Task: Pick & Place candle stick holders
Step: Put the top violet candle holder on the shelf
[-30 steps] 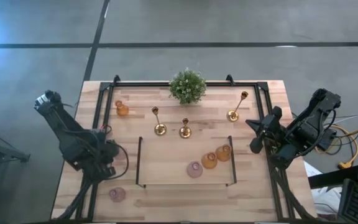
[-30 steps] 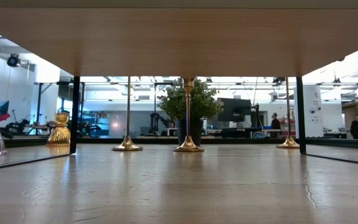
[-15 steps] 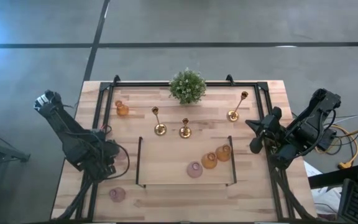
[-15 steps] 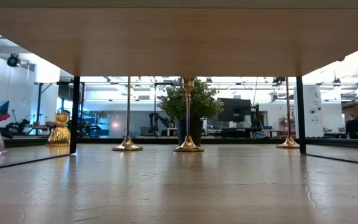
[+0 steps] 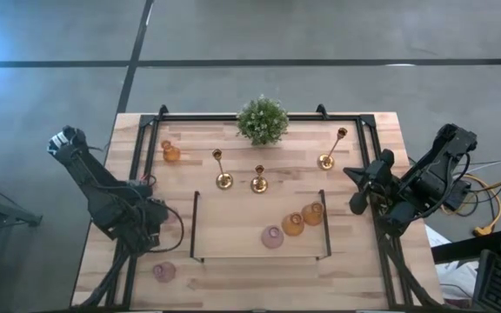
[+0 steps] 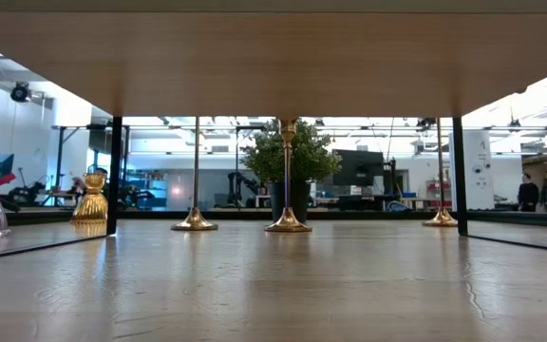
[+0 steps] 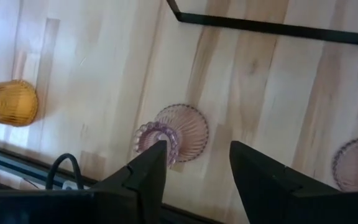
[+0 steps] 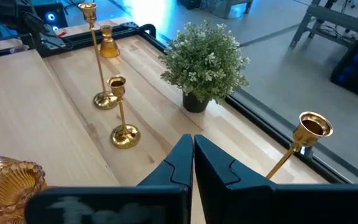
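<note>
Three gold candlesticks [image 5: 223, 178] [image 5: 259, 183] [image 5: 329, 156] stand on their round bases across the table's far half. Inside a black frame lie a pink cup [image 5: 272, 236] and two amber cups [image 5: 292, 224] [image 5: 313, 213]. Another amber cup [image 5: 170, 153] stands far left, another pink cup [image 5: 163, 271] near left. My left gripper [image 7: 197, 152] hangs open, pointing down over a third pink cup [image 7: 174, 132] that stands on the table; my arm hides part of this cup in the high view. My right gripper [image 8: 192, 155] hovers shut at the right edge, holding nothing. My left gripper is open over the pink cup. One fingertip [image 7: 156, 155] shows in front of the cup's frilled rim [image 7: 148, 135]; I cannot tell whether it touches. The other finger stands clear of the cup. The cup rests on the table.
A bushy green plant [image 5: 262, 120] stands at the far middle. A black rail [image 5: 137, 156] runs along the table's sides and a low black frame [image 5: 195, 226] bounds the middle near area. Pink cups stand between the frame and the left rail.
</note>
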### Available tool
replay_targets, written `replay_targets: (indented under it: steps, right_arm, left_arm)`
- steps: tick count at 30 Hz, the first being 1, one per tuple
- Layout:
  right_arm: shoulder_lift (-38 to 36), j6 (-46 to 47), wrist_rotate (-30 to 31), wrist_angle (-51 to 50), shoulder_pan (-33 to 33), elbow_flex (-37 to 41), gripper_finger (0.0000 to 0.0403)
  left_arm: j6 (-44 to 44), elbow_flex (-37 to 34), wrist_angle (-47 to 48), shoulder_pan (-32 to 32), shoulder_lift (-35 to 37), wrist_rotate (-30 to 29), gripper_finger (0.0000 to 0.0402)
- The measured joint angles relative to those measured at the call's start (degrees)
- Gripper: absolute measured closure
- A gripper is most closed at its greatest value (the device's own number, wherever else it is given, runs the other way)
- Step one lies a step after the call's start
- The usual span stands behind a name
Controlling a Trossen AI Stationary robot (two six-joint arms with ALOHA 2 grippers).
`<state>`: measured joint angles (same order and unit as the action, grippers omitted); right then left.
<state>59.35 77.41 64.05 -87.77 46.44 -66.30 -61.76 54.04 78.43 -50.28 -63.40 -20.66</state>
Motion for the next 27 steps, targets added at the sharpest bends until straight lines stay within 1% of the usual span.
replay_targets:
  steps: [9, 13, 15, 18, 20, 24, 27]
  right_arm:
    - [0.0, 0.0, 0.0, 0.0, 0.0, 0.0, 0.0394]
    - [0.0, -0.5, 0.1, 0.0, 0.0, 0.0, 0.0394]
    - [0.0, -0.7, 0.2, 0.0, 0.0, 0.0, 0.0394]
    - [0.0, -0.9, 0.2, 0.0, 0.0, 0.0, 0.0394]
    - [0.0, -1.1, 0.2, 0.0, 0.0, 0.0, 0.0394]
    - [0.0, -1.3, 0.2, 0.0, 0.0, 0.0, 0.0394]
    - [0.0, -1.3, 0.2, 0.0, 0.0, 0.0, 0.0394]
  left_arm:
    - [0.4, 0.0, -0.9, 0.2, 0.0, -0.3, 0.0223]
    - [-0.1, -0.9, -0.8, 2.3, 0.0, 0.2, 0.0223]
    - [-0.3, -1.8, -1.0, 4.2, 0.0, 1.7, 0.0223]
    - [-0.3, -3.9, -1.8, 7.9, 0.0, 6.7, 0.0223]
    - [0.9, -5.6, -3.4, 9.8, 0.0, 8.7, 0.0223]
    - [4.0, -7.9, -8.0, 11.7, 0.0, 9.1, 0.0223]
    - [4.5, -9.3, -9.1, 12.6, 0.0, 9.1, 0.0223]
